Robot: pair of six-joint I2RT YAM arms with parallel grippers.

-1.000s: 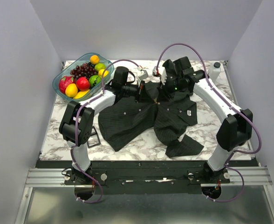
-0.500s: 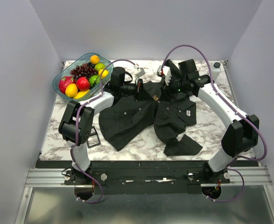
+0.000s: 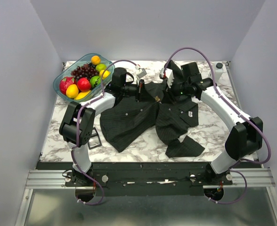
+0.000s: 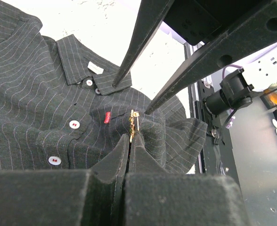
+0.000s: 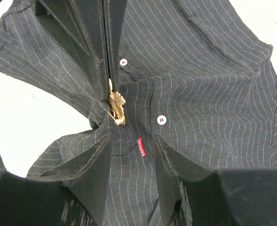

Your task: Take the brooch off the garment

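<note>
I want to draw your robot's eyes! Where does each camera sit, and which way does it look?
Top external: above and behind the arms, looking down at the table, garment and fruit bowl; both arms show whole.
Left wrist: on the left arm, looking along its shut left gripper at the brooch; the open right gripper pokes in opposite.
Right wrist: on the right arm, facing back the other way; its own fingers show.
Shared: both wrist views see the brooch and a red tag.
</note>
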